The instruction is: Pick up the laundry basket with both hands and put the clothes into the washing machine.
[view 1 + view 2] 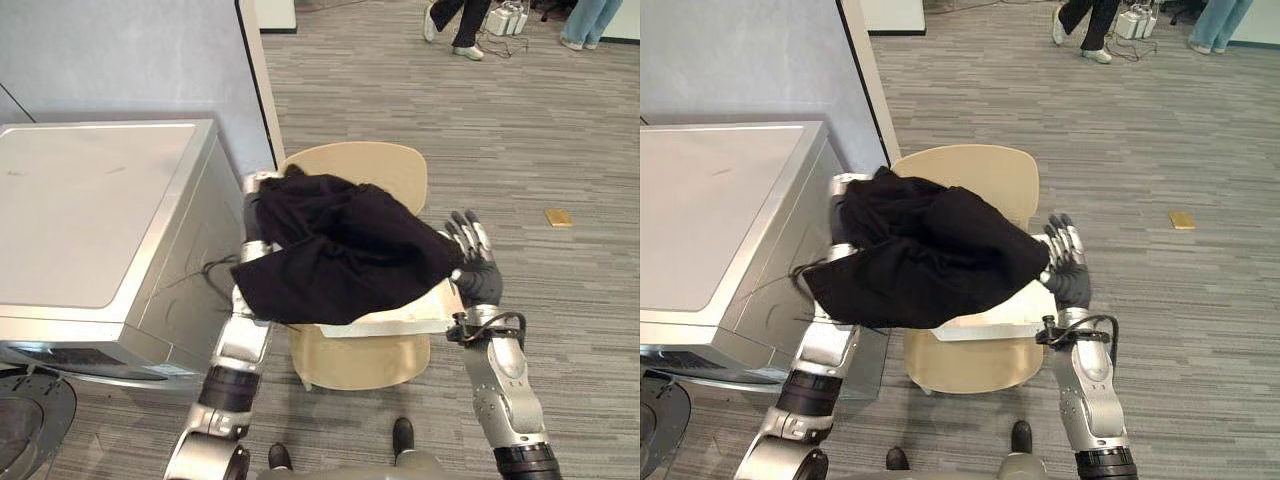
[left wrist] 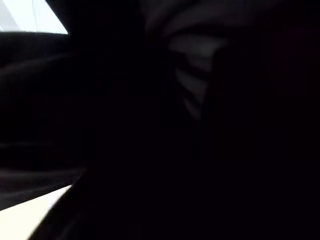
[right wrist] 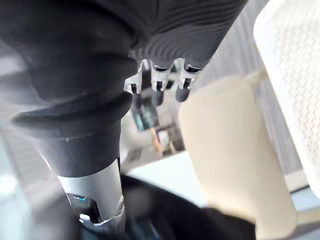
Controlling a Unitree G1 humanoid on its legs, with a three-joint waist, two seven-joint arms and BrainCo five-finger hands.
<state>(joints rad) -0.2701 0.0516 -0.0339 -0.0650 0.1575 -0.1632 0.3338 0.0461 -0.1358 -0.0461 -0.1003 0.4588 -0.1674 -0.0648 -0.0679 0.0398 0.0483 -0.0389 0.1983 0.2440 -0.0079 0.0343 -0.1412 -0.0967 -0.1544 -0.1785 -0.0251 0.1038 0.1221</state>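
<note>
Left eye view, right eye view: stereo pair at head height, a little apart, aimed steeply down. Shared ground: washing machine [image 1: 90, 200], beige chair [image 1: 370, 165], black clothes [image 1: 340, 250], grey carpet [image 1: 480, 130]. Left wrist view: buried close against dark cloth. Right wrist view: very near, along right hand [image 3: 167, 50], toward chair.

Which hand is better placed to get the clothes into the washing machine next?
Probably left. The left hand sits against the black clothes on the side of the basket nearest the washing machine. The right hand, open, props the far edge, away from the machine.
</note>
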